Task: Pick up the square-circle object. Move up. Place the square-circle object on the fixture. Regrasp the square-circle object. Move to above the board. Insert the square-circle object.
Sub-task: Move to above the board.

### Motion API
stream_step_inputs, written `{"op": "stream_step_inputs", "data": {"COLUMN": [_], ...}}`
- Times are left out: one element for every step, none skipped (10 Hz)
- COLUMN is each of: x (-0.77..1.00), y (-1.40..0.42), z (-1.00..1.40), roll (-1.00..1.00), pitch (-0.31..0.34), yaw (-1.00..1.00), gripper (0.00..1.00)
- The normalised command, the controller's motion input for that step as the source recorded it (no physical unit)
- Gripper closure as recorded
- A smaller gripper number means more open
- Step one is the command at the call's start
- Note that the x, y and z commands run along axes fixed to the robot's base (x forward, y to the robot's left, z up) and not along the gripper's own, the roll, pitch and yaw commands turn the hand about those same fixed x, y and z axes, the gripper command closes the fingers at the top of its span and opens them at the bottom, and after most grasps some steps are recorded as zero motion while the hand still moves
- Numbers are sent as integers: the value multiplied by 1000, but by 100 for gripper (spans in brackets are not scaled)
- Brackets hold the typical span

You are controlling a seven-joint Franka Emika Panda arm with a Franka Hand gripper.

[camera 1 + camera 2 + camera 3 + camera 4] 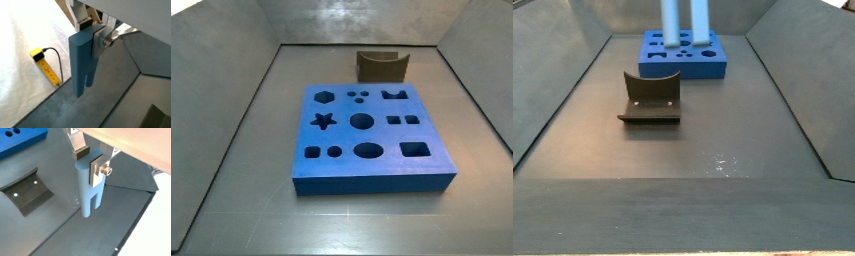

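Square-circle object (90,188), a long pale-blue two-legged block, hangs clamped in the gripper (92,162) above open grey floor (714,130); dark brown fixture (649,97) and blue holed board (369,135) stand apart.

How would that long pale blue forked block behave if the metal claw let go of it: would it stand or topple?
Probably topple: the long pale blue forked block is tall and narrow, ending in two thin prongs. It looks rigid, hanging straight from the gripper above the floor. Its smooth faces might slip in a loose pinch.
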Motion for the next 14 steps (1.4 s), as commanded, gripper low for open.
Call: {"op": "stream_step_inputs", "data": {"x": [-82,-46,-22,4,13,16,-146,-143,-132,-119,-115,-105,-95,-84], "y": [75,38,17,8,3,-1,-1000,-1000,-1000,-1000,-1000,-1000,-1000,-1000], "z": [915,721,577,393,261,176,-116,-114,-113,-116,-105,-107,-104,-94], "roll": [-94,-90,-89,-94,-97,-97,-419,-411,-398,-395,-384,-370,-360,-343], "pitch": [88,102,118,134,148,148,43,38,21,-1,-19,-45,-62,-84], "yaw": [3,10,15,23,31,35,1000,1000,1000,1000,1000,1000,1000,1000], "gripper": [100,100,100,100,100,100,100,100,100,100,100,100,100,100]}}
